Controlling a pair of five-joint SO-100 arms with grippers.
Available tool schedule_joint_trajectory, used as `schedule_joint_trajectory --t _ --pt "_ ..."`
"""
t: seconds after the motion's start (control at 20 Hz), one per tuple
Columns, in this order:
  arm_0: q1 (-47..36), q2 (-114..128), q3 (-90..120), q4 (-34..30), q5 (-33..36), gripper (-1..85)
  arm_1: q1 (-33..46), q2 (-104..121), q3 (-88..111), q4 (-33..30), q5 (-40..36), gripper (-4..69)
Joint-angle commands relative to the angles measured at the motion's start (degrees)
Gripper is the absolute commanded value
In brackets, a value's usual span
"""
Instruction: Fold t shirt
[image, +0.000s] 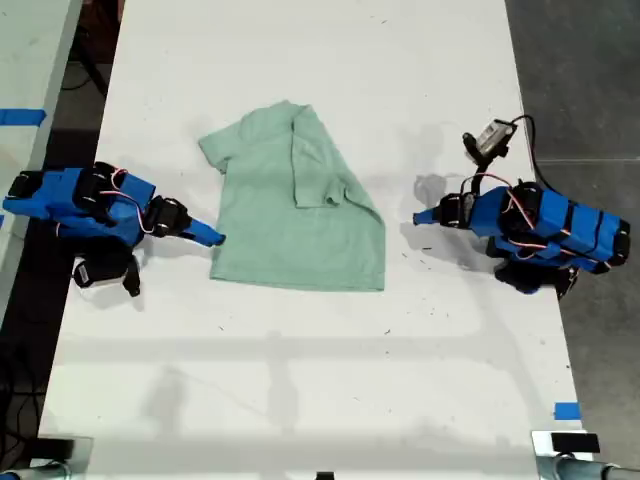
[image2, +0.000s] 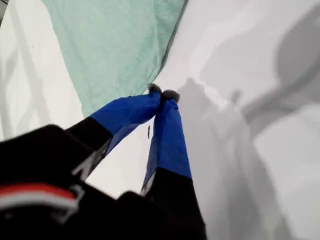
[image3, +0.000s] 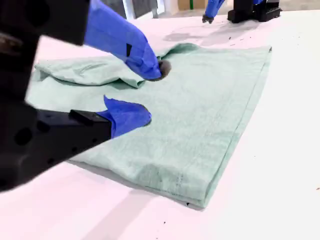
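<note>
The pale mint-green t shirt (image: 300, 215) lies flat on the white table (image: 300, 380), with one sleeve folded over its front. My second gripper (image: 207, 236) is at the exterior view's left, right at the shirt's side edge near a hem corner. Its fingers stand open just above the t shirt (image3: 210, 110) and hold nothing (image3: 145, 92). My first gripper (image: 422, 217) is at the exterior view's right, a short gap from the shirt's other side. It is shut and empty (image2: 162, 95) over bare table, beside the shirt's edge (image2: 120, 45).
Both arm bases sit on the table's side edges in the exterior view. A small grey device with a cable (image: 490, 138) stands behind the first arm. Blue tape (image: 567, 410) marks the table near the exterior view's lower right. Dark floor lies beyond both sides.
</note>
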Motion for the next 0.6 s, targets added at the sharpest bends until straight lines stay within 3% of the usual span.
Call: schedule_joint_trajectory --t 0.0,0.55 --pt "-0.62 0.35 0.53 -0.44 -0.09 11.1 0.97 0.88 2.9 0.09 0.35 0.8" --pt "-0.62 0.35 0.53 -0.44 -0.09 11.1 1.49 0.88 3.08 0.09 0.7 0.8"
